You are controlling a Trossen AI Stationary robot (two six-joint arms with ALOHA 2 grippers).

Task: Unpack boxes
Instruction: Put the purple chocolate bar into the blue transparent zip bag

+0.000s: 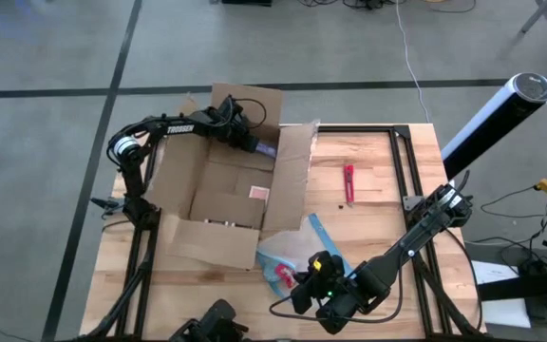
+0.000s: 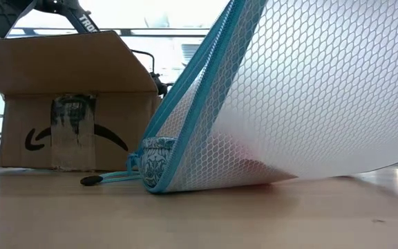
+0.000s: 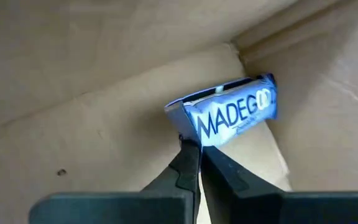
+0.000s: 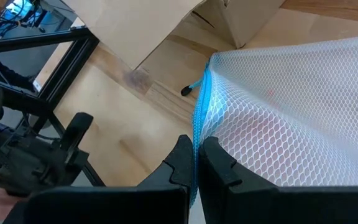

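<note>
- Sitting open on the table (image 1: 378,180), the box (image 1: 218,195) has its flaps spread; the left gripper (image 1: 254,144) reaches inside by the box's far wall.
- Left gripper fingers (image 3: 185,168) are pinched on the edge of a blue-and-white snack packet (image 3: 229,112), lettering "MADEGOO..." w/ the end cut off; packet lies in an inner corner of the box.
- Right gripper (image 1: 304,280) is outside the box, just off its near right corner, clamped on the blue edge of a clear mesh pouch (image 1: 292,252); pouch touches or nearly touches the box flap there.
- Right wrist view shows fingers (image 4: 182,165) closed on the pouch's blue seam; high view can't resolve that grip.
- Low view: pouch fills most of the pic, lifted off the table on one side, hiding the right gripper; box stands behind it w/ a black arrow mark and tape strip.
- Small red tool (image 1: 348,182) lies on the table right of the box, well apart; seen only from above.
- Pink item (image 1: 258,193) on the box floor, too small to ID.
</note>
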